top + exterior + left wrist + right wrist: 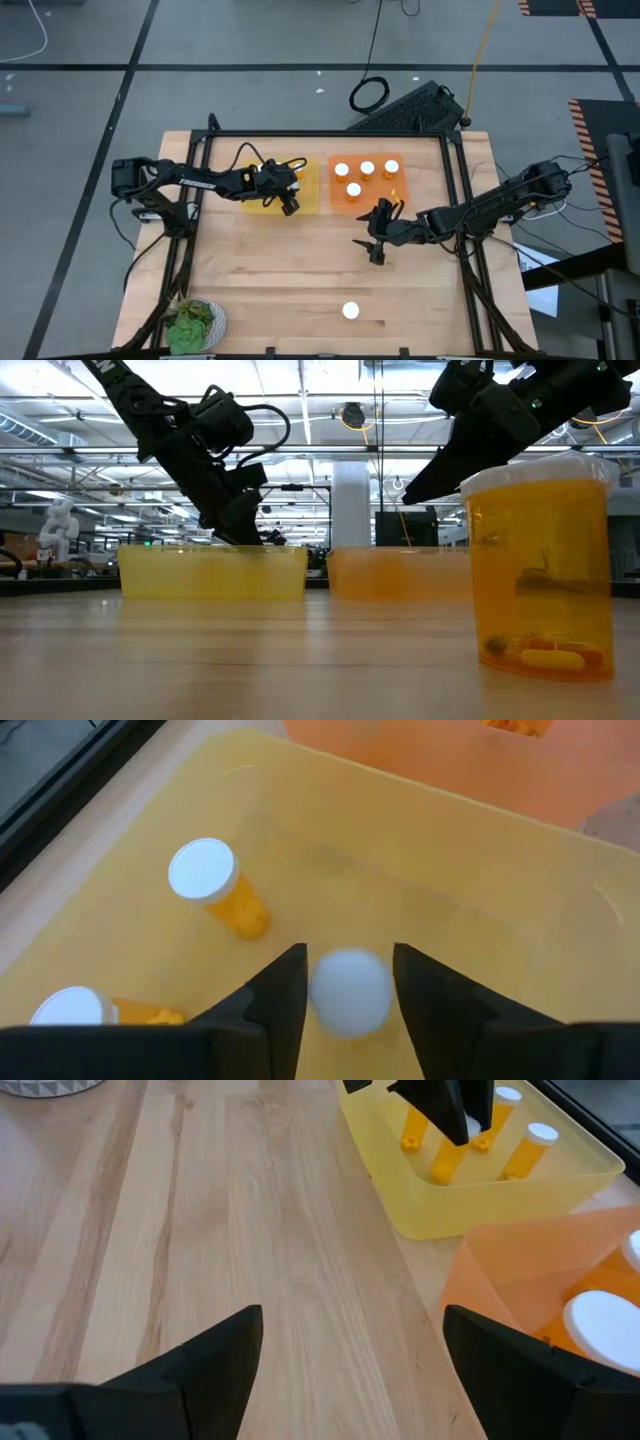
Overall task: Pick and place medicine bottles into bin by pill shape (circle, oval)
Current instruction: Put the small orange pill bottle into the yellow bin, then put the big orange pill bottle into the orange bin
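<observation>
Fingers of the left gripper [348, 995] pinch a blurred white-capped bottle [350, 992] over the yellow bin [480, 890], its body hidden. The right gripper [352, 1342] hangs spread beside the orange bin [520, 1260]; one bottle [351, 311] stands apart.

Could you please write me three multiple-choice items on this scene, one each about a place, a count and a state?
1. Where is the left tool?
A. over the yellow bin
B. over the orange bin
C. beside the plant

2. How many white caps show in the orange bin from above?
A. one
B. four
C. seven

3. The right tool is:
A. shut on a bottle
B. open and empty
C. out of view

A: the high view shows it there. B: four caps counted. B: its wrist view shows bare table between spread fingers.
</observation>
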Available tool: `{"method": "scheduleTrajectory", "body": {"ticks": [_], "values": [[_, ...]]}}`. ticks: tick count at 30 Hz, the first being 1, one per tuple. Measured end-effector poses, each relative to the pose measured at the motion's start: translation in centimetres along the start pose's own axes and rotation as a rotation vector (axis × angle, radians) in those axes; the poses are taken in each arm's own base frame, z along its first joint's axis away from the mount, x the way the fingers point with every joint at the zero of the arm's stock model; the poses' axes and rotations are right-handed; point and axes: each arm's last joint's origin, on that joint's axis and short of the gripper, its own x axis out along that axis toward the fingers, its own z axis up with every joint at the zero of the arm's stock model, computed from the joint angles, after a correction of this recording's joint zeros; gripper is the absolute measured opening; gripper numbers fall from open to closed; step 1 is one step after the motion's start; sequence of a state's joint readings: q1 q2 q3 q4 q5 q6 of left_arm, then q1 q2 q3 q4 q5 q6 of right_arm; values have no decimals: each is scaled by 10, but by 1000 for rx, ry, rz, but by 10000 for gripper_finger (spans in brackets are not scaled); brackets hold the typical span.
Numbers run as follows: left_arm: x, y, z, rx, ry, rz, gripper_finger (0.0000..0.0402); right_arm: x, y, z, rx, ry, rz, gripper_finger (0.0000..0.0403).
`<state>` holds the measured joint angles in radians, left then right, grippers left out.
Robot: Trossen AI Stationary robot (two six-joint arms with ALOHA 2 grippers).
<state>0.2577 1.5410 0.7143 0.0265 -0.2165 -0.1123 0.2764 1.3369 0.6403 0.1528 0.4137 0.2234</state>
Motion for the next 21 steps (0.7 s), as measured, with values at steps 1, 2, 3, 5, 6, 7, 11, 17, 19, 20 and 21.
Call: {"method": "scheduleTrajectory", "body": {"ticks": [1,2,3,5,6,7,11,17,19,20,21], "values": [[0,0,0,-1,0,0,159,0,0,0,0,0,0,306],[0,0,0,-2,0,0,165,0,0,0,0,0,0,306],[0,0,0,-3,0,0,172,0,0,0,0,0,0,306],[0,0,0,-5,0,0,184,0,0,0,0,0,0,306],[0,0,0,-5,0,0,190,0,0,0,0,0,0,306],[0,0,0,-6,0,0,195,0,0,0,0,0,0,306],[0,0,0,-14,-2,13,210,0,0,0,0,0,0,306],[-2,1,4,-12,-23,17,216,0,0,0,1,0,2,306],[-2,0,6,-12,-27,17,216,0,1,1,26,-5,35,306],[-2,0,7,-12,-30,17,216,0,2,3,52,-17,63,306],[-3,0,8,-13,-33,17,216,0,4,5,76,-32,96,306]]}}
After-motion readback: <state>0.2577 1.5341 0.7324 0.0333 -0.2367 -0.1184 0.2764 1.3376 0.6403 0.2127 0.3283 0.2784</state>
